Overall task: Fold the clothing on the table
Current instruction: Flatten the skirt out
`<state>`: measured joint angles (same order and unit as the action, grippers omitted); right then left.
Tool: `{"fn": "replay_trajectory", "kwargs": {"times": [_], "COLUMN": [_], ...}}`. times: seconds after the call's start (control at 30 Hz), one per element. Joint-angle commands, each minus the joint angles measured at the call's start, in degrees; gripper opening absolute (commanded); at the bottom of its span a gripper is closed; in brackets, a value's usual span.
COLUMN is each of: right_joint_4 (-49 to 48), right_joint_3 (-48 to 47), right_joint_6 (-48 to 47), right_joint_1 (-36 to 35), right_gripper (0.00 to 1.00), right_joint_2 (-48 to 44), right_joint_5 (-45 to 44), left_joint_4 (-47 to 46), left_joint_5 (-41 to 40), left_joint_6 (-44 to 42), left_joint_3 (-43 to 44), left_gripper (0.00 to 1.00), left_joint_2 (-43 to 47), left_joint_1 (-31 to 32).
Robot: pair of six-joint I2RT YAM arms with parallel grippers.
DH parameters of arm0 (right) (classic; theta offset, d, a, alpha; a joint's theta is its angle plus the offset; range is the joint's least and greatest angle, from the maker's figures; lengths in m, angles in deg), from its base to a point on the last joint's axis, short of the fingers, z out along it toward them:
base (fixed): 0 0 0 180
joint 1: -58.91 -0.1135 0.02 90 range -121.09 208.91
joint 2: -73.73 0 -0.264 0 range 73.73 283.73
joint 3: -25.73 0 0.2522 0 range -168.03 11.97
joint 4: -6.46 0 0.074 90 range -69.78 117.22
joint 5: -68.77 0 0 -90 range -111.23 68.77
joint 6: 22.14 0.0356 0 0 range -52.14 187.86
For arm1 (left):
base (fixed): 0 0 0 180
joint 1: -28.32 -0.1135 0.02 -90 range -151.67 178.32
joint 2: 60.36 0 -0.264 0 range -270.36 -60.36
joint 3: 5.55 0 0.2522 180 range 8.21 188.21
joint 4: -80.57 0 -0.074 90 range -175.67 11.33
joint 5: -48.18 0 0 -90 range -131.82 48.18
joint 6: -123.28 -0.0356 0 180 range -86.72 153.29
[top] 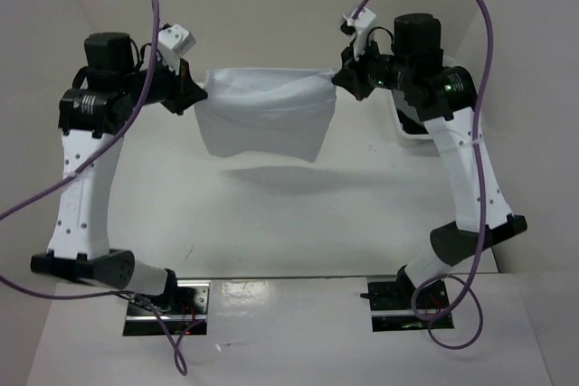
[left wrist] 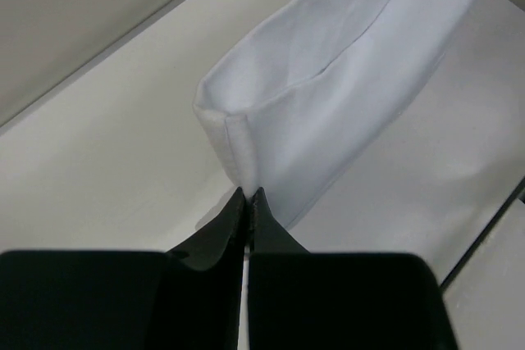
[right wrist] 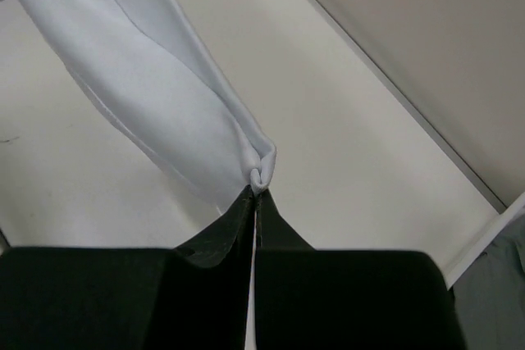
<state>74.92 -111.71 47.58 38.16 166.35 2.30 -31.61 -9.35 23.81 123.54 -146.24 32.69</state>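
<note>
Claws first: your left claw (top: 197, 95) is pinched fully together on the clothing (top: 262, 119), with the tips meeting on its upper left corner, right at a stitched hem. Your right claw (top: 339, 79) is likewise closed tight, clamped on the opposite upper corner, where the fabric bunches into a small knot at the tips. Neither wrist view shows a gap between the fingers, just cloth nipped at the very ends.

Clothing: plain white, thin, no print. It hangs in the air between the two claws, over the far-middle part of the worktop (top: 271, 232). The top edge is pulled across nearly level, with a slight sag mid-span. It looks doubled: your left wrist view shows two layers opening like a pocket, with a seam line along the front layer. The lower edge is uneven and lowest at the right corner. Soft creases run across the upper part. The lower edge appears clear of the worktop, and its shadow (top: 280, 178) lies on the surface just below. From the right wrist, the fabric runs away from the tips as a draped band toward the upper left. Grey fabric (right wrist: 496, 284) shows at that view's lower right corner, well apart.
</note>
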Motion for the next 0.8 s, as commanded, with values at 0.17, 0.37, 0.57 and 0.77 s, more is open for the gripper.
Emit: {"fn": "replay_trajectory", "kwargs": {"times": [0.17,0.37,0.57,0.77], "right_joint_4": [2.43,0.68,-3.63,-10.83], "right_joint_3": [8.19,6.17,3.72,-1.03], "right_joint_6": [-2.49,-1.26,1.55,11.65], "right_joint_1": [-0.43,-0.43,-0.43,2.74], "right_gripper": [0.00,0.00,0.14,0.51], "right_joint_2": [-4.74,4.22,19.60,28.83], "right_joint_5": [10.57,11.80,5.84,-13.19], "left_joint_4": [-3.17,-6.24,-14.42,-26.45], "left_joint_5": [7.70,8.31,4.02,-16.35], "left_joint_6": [-5.64,-4.86,1.82,11.47], "left_joint_3": [-18.90,-23.48,-22.44,-22.76], "left_gripper": [0.02,0.08,0.44,0.91], "left_joint_2": [11.71,5.32,-11.12,-18.09], "left_joint_1": [-2.16,-2.69,-2.69,-2.69]}}
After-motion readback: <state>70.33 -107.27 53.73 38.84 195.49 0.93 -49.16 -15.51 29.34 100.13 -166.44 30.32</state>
